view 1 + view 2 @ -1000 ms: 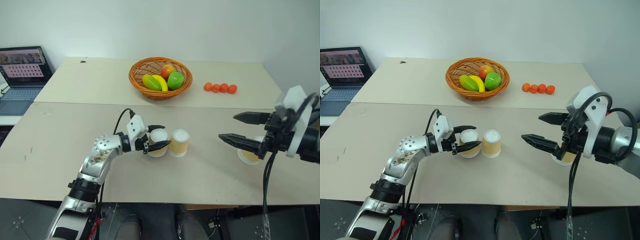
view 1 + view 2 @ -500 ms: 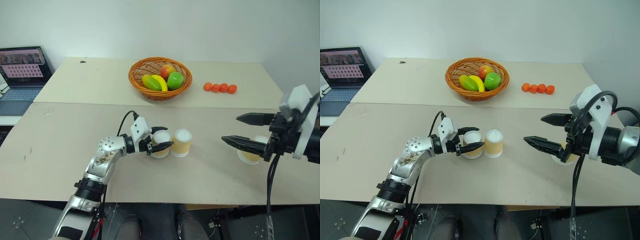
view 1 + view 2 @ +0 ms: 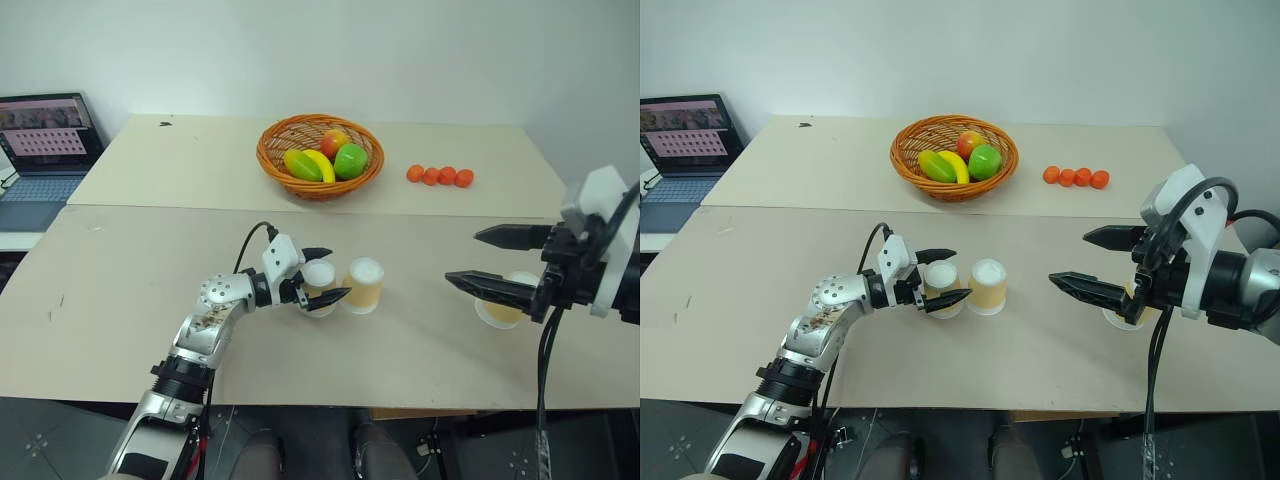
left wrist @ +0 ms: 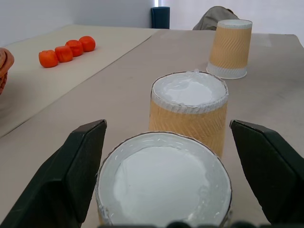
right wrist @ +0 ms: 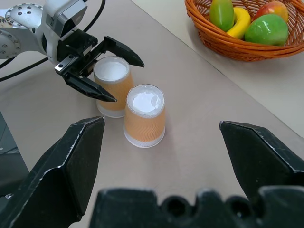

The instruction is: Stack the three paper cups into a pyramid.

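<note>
Two paper cups stand upside down, side by side and touching, near the middle of the table: the left cup (image 3: 319, 281) and the right cup (image 3: 363, 286). My left gripper (image 3: 340, 271) is open, its black fingers (image 4: 80, 161) straddling the left cup (image 4: 164, 183) with a gap on either side. The third cup (image 3: 503, 311) stands far to the right, partly hidden behind my right gripper (image 3: 462, 258). That gripper hovers open above the table, holding nothing.
A wicker basket (image 3: 275, 152) of fruit sits at the back centre, with a row of small orange balls (image 3: 440, 176) to its right. A laptop (image 3: 40, 150) stands off the table's left edge.
My left gripper, which was shut on the left cup, has opened. The cup stays standing beside its neighbour. The right gripper has not moved.
</note>
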